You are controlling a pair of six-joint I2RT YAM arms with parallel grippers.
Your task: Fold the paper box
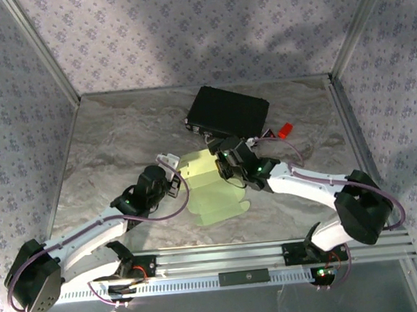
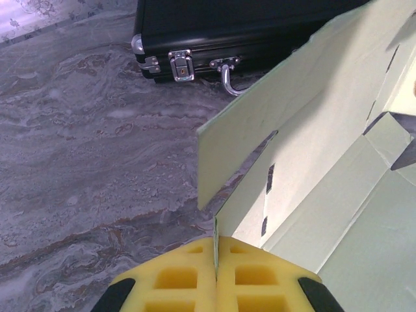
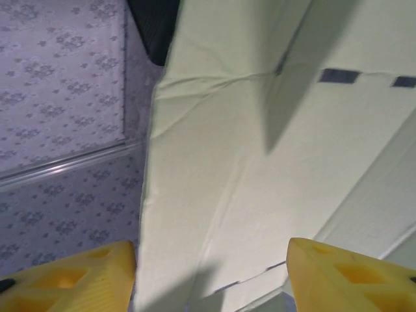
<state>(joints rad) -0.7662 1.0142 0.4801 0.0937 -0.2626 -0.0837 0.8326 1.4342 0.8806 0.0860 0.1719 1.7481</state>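
The paper box (image 1: pixel 213 190) is pale green card, partly raised, lying mid-table between both arms. At its left side my left gripper (image 1: pixel 175 167) is shut, and in the left wrist view its yellow pads (image 2: pixel 188 276) pinch the thin edge of an upright flap of the paper box (image 2: pixel 325 149); the left gripper (image 2: pixel 215 255) shows no gap beyond the card. My right gripper (image 1: pixel 223 163) sits at the sheet's far end. Its yellow fingers (image 3: pixel 78 279) stand wide apart in the right wrist view, the right gripper (image 3: pixel 211 276) straddling a creased panel of the paper box (image 3: pixel 247 130).
A black hard case (image 1: pixel 227 111) with metal latches (image 2: pixel 181 65) lies just behind the sheet. A small red item (image 1: pixel 286 129) rests at its right. Patterned walls and metal rails (image 1: pixel 349 109) bound the marbled table (image 1: pixel 107 149), which is bare at the left.
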